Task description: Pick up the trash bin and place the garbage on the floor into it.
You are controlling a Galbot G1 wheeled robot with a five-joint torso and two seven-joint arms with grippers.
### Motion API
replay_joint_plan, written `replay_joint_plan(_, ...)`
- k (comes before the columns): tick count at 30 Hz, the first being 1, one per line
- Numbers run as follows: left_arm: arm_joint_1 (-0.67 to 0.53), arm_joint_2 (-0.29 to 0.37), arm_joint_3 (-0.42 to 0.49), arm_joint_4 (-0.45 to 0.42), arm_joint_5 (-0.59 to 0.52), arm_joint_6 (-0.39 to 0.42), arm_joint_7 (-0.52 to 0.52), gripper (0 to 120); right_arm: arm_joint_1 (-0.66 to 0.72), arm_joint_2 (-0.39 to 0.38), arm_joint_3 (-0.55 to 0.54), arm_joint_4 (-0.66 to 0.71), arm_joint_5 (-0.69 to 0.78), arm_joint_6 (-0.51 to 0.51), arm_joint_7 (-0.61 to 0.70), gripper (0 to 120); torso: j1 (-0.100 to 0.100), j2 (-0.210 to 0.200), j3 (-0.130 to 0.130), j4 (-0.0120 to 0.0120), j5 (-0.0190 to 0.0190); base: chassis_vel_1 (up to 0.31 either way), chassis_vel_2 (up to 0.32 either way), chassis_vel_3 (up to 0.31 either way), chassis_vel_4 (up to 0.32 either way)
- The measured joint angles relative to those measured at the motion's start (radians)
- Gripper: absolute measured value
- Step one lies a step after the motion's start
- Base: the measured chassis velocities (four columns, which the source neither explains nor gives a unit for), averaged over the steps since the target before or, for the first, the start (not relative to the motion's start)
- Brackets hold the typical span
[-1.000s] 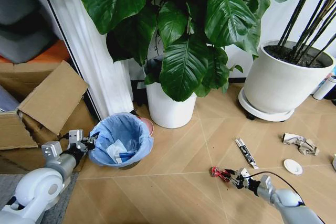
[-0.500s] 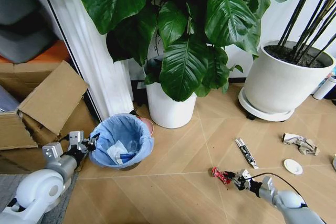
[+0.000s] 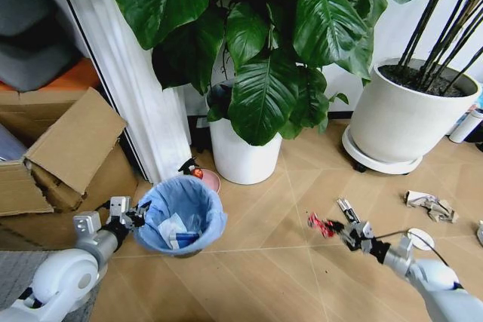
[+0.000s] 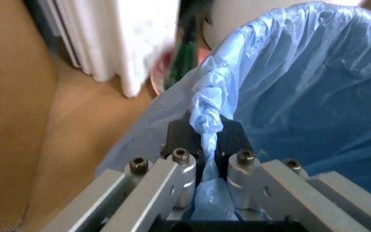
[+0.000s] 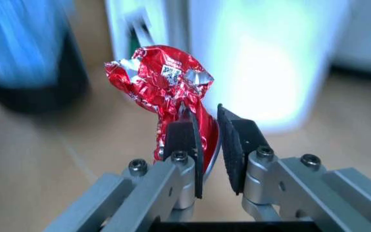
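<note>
light-blue bin liner [image 3: 183,209]; red foil wrapper [image 5: 166,84]

Home corner (potted plants [image 3: 264,73], parquet)

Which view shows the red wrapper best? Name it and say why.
The right wrist view: the crumpled red wrapper sits close up, pinched between the right pincer pads. The head view shows it as a small red scrap at that pincer's tip above the floor.
</note>
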Motion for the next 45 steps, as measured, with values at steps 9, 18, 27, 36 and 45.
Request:
replay_joint_plan(9,-0.094,0.044,0.142,0.013,0.005,-0.006,0.004,1,0.211,-0.039,-0.328,0.211,0.235,-0.058,0.063,8,0.0,0.0,0.0,0.0003,-0.0016,0.0,0.0,0.0,0.0)
replay_joint_plan(18,-0.149,0.073,0.17,0.009,-0.026,-0.01,0.014,1,0.506,0.024,-0.697,0.156,0.311,-0.05,0.082,8,0.0,0.0,0.0,0.0007,-0.0008,0.0,0.0,0.0,0.0)
replay_joint_plan(27,-0.165,0.072,0.168,0.009,-0.041,-0.01,0.017,1,0.563,0.064,-0.832,0.12,0.31,-0.065,0.088,8,0.0,0.0,0.0,0.0,-0.0009,0.0,0.0,0.0,0.0)
replay_joint_plan(36,-0.165,0.062,0.147,-0.001,-0.054,-0.007,0.01,1,0.571,0.05,-0.861,0.113,0.291,-0.069,0.085,36,0.0,0.0,0.0,0.0,-0.001,0.0,0.0,0.0,0.0)
replay_joint_plan(45,-0.138,0.057,0.111,-0.01,-0.056,-0.006,0.006,1,0.535,0.033,-0.791,0.113,0.271,-0.058,0.137,70,0.0,0.0,0.0,0.0005,-0.0008,0.0,0.0,0.0,0.0)
